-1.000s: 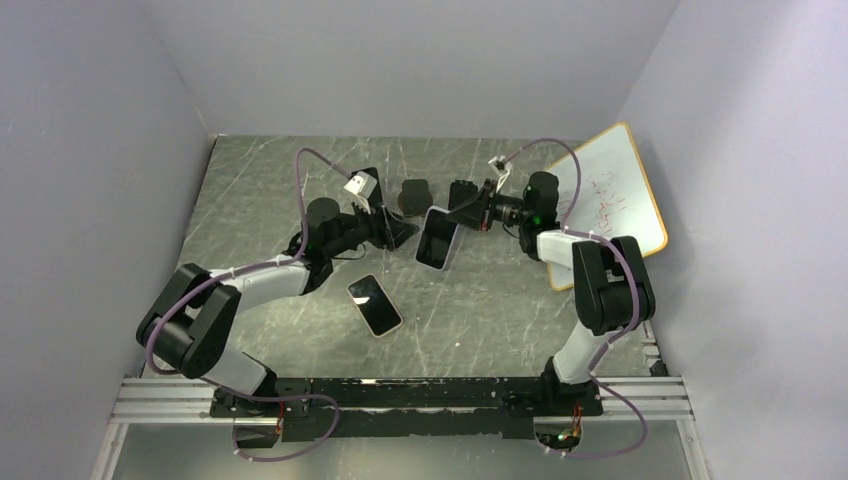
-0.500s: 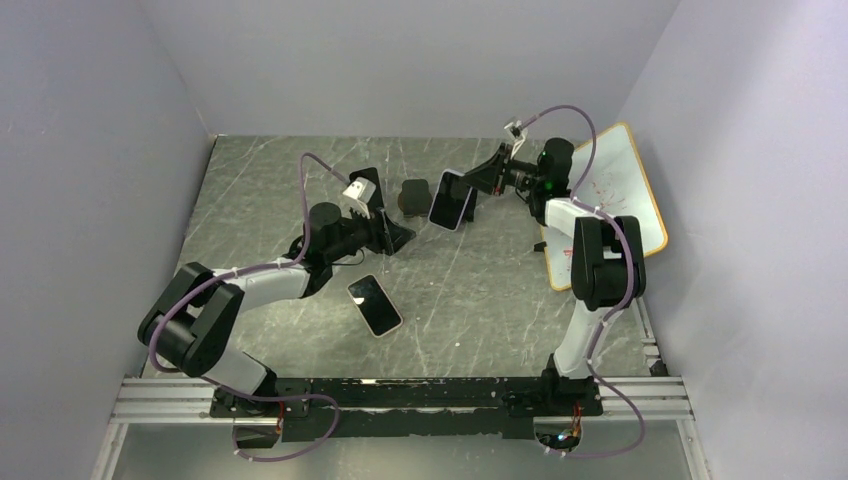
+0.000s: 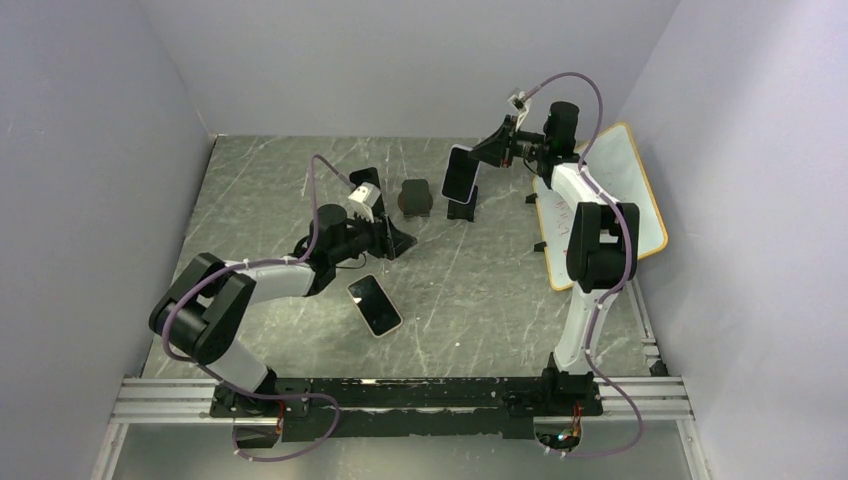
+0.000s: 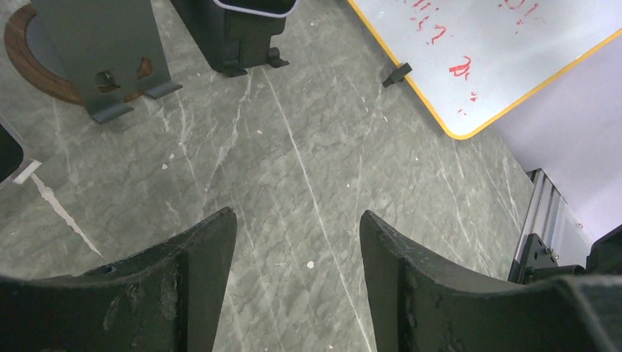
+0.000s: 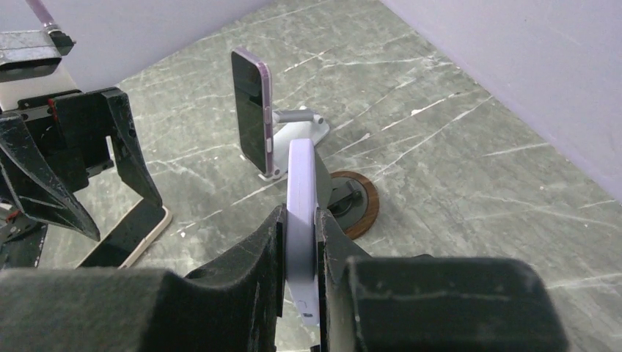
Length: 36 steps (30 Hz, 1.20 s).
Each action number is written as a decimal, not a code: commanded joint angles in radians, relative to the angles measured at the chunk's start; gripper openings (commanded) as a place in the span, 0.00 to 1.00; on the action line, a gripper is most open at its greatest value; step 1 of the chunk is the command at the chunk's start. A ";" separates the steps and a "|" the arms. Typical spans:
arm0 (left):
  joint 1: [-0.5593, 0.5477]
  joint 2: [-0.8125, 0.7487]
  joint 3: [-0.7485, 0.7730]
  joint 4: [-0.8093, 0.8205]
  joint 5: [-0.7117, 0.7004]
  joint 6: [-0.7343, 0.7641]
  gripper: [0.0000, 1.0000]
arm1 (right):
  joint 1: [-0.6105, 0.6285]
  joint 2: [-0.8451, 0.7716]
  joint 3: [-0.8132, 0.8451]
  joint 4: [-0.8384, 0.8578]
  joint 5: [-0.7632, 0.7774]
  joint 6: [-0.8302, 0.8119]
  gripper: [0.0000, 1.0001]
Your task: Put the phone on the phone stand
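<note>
Now my right tool [image 5: 299,248], clamped on the lavender phone [image 5: 301,187], has carried it from over the middle of the tabletop [image 3: 500,290] to the black phone stand [image 3: 461,210] — lowering comes next, I judge. My left tool [image 4: 297,220] hangs empty — jaws apart.

From my remote feed, both units are built alike: the left arm [image 3: 270,280] and right arm [image 3: 577,335] alternate glossy white tubular links with chunky black joint housings. A thin purple cable [image 3: 322,195] loops loosely along the left one (the right arm's cable [image 3: 572,76] is the same colour). A small white camera block [image 3: 362,198] caps the left wrist. The left fingers [image 4: 183,286] and right fingers [image 5: 246,275] are matte black, curved and scuffed grey.
</note>
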 commanded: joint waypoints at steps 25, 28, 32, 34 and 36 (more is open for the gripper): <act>0.000 0.057 0.011 0.037 0.036 0.011 0.65 | -0.004 0.148 0.215 -0.511 -0.021 -0.488 0.00; -0.001 0.062 0.012 0.035 0.035 0.014 0.64 | -0.004 0.145 0.194 -0.501 -0.014 -0.515 0.00; -0.001 0.071 0.013 0.040 0.038 0.012 0.64 | -0.004 0.141 0.186 -0.477 -0.018 -0.503 0.00; 0.000 0.077 0.015 0.047 0.042 0.009 0.64 | -0.004 0.127 0.166 -0.436 -0.014 -0.484 0.00; -0.001 0.083 0.016 0.050 0.044 0.007 0.64 | -0.004 0.115 0.152 -0.390 -0.014 -0.462 0.00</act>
